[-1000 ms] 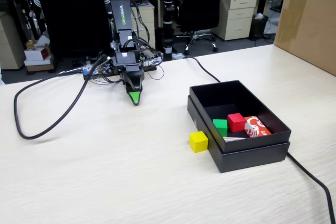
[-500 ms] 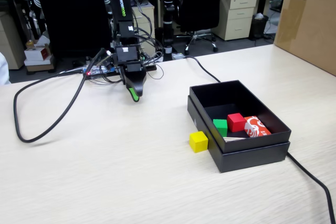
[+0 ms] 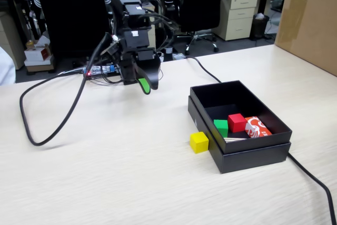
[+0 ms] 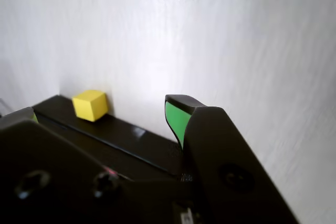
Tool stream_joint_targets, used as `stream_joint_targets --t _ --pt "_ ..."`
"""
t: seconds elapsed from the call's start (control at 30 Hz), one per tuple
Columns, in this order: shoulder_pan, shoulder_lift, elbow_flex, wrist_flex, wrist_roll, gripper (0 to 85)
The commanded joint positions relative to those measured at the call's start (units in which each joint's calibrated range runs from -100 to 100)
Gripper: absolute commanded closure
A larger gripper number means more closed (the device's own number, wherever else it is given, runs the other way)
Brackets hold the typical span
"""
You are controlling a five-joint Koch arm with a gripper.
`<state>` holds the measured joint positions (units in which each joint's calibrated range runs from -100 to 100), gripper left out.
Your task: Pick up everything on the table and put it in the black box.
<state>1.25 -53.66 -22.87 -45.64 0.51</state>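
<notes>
- Fixed view shows the arm at about 10 o'clock of the frame, its gripper (image 3: 145, 85) hanging above the pale wooden table (image 3: 116, 172), well apart from the box.
- Only one green-padded tip shows clearly in the fixed view; the wrist view shows a green-faced jaw at centre and a second green edge at 9 o'clock, with an empty gap between, so the claw stands wide and holds nothing.
- Black box (image 3: 274, 125) sits at 3 o'clock of the fixed view, open at the top.
- Inside it lie a red cube (image 3: 237, 122), a green cube (image 3: 221, 127) and a red-and-white packet (image 3: 258, 127).
- Yellow cube (image 3: 199, 142) rests on the table, just outside the box's wall, at its 9 o'clock side.
- Wrist view has the yellow cube (image 4: 90, 104) at 10 o'clock, beside the box's dark wall (image 4: 126, 135).
- A black cable (image 3: 58, 125) loops across the table at 9 o'clock.
</notes>
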Motion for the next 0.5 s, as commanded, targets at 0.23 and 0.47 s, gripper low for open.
stream_joint_targets --t 0.23,0.47 --pt "1.95 20.67 26.40 -2.61 1.71 38.2" --pt "2.64 44.99 43.54 -2.61 2.15 38.2"
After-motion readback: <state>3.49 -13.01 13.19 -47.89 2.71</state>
